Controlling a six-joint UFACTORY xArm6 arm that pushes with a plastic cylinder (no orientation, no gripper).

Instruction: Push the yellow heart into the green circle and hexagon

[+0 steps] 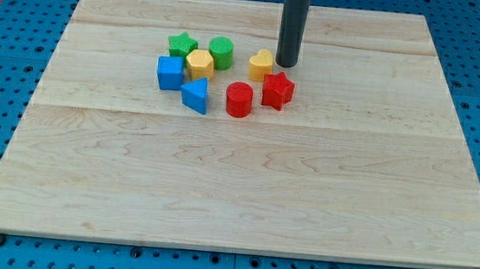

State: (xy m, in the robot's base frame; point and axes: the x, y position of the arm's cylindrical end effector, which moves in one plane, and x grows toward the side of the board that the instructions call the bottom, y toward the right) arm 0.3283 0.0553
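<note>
The yellow heart lies on the wooden board near the view's top centre. My tip stands just right of the heart, touching or almost touching its right side. The green circle lies a short way left of the heart. The yellow hexagon sits just below and left of the green circle, touching or nearly touching it. There is a small gap between the heart and the green circle.
A green star lies left of the green circle. A blue cube and a blue triangle lie below the hexagon. A red cylinder and a red star lie below the heart.
</note>
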